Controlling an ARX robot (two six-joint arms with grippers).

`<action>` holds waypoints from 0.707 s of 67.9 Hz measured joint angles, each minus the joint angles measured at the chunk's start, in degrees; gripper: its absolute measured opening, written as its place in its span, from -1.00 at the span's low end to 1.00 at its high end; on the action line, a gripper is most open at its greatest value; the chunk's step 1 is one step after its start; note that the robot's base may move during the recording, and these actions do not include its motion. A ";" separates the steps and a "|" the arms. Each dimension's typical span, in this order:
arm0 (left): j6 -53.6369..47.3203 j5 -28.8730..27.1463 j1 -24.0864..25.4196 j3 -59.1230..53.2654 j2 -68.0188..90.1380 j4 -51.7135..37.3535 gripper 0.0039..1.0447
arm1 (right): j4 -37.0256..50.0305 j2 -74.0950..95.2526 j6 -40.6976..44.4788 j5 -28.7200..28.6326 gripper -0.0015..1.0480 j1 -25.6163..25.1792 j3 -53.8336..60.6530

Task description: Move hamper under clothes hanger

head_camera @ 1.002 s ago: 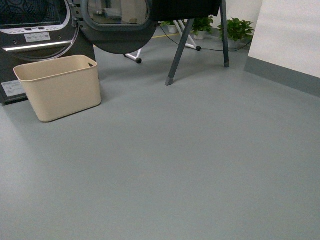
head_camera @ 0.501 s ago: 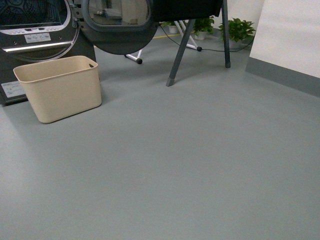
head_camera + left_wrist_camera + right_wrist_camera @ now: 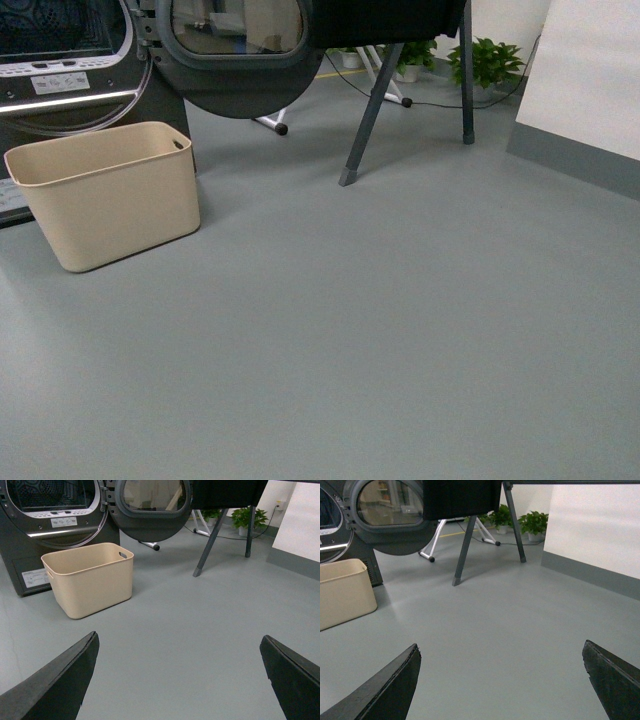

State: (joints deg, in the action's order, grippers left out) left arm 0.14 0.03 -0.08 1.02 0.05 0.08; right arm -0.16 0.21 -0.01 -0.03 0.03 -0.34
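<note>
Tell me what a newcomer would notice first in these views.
The beige hamper stands on the grey floor at the left, just in front of the washing machine, whose round door is swung open. Further right, the slanted dark legs of the clothes hanger rise out of view, well apart from the hamper.

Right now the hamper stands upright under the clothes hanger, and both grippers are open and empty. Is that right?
Not quite. The hamper is not under the clothes hanger; the front view shows it in front of the washing machine, apart from the hanger's legs. It is upright, and the left gripper and right gripper are open and empty.
</note>
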 joint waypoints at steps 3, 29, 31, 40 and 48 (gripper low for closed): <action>0.00 -0.02 0.00 0.02 0.02 0.00 0.88 | -0.02 0.00 -0.02 -0.04 0.85 0.00 0.00; 0.00 0.02 0.00 0.00 0.04 0.00 0.88 | -0.04 0.00 -0.02 -0.02 0.85 0.00 0.00; 0.00 0.00 0.00 0.02 -0.02 -0.04 0.88 | -0.04 0.00 -0.02 0.00 0.85 0.00 0.00; 0.00 -0.02 0.00 0.00 -0.02 0.00 0.88 | -0.07 0.00 0.00 0.00 0.85 0.00 0.00; 0.00 -0.02 0.00 0.00 0.00 0.00 0.88 | -0.04 0.00 -0.02 0.00 0.85 0.00 0.00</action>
State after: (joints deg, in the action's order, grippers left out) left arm 0.14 0.01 -0.08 1.02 0.05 0.08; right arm -0.21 0.21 -0.03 -0.03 0.03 -0.34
